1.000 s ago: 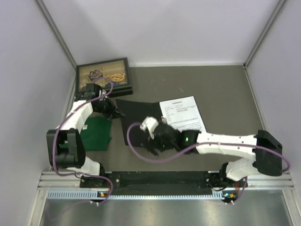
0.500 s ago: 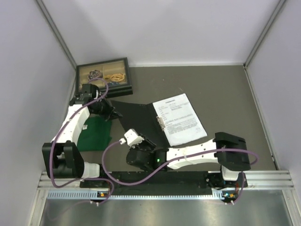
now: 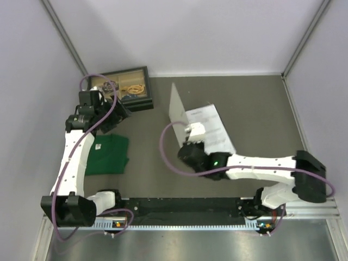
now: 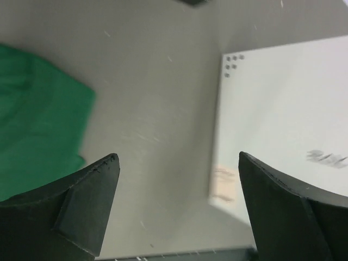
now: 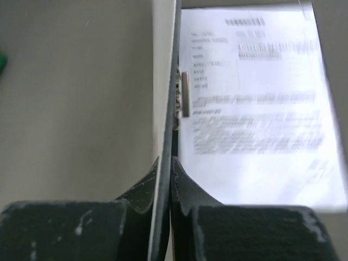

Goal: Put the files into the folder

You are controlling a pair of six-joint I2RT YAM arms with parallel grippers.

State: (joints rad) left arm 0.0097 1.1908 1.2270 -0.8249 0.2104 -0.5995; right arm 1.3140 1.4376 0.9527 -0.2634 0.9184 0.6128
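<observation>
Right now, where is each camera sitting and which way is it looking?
Top camera: above and behind the arms, looking down on the table; both arms show.
Left wrist camera: on the left arm, facing the green cloth and the folder; the open left gripper shows.
Right wrist camera: on the right arm, looking along the right gripper, shut on the folder's raised cover, beside the printed sheet.
Both wrist views share the folder's cover.

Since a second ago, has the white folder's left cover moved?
Yes. The white A4 folder's cover, earlier partly raised, black-side-up near the black glass-lidded box, has swung up and right, away from it, standing upright in the right pincer.
</observation>
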